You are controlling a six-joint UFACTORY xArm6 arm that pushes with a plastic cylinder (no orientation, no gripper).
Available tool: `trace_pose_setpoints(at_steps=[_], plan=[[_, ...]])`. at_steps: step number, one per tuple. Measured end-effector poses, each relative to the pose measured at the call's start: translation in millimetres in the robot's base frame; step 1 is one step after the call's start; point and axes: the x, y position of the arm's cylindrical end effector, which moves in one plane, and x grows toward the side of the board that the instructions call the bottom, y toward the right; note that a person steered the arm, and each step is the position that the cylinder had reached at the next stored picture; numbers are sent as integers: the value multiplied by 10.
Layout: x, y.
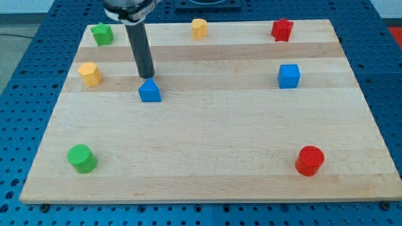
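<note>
Wood in pale planks forms the table (207, 157), which is laid on a blue perforated base seen along every edge. No writing or label can be read. No pincer is fitted; the dark rod (141, 50) ends in my tip (147, 76), which is set just above the blue triangular block (149, 91), touching it or very nearly. To the tip's left a yellow block (90, 73) is seen, with a green star-like block (102, 34) further up. Up and right of the tip an orange-yellow block (199, 28) and a red star block (282, 29) are placed; a blue cube (289, 76) sits well to its right. Far below, a green cylinder (81, 158) and a red cylinder (309, 161) are found.
</note>
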Motion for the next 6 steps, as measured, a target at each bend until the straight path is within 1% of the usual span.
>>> trace_pose_setpoints(at_steps=[2, 5, 6], plan=[[715, 310], [1743, 1075], [1791, 861]])
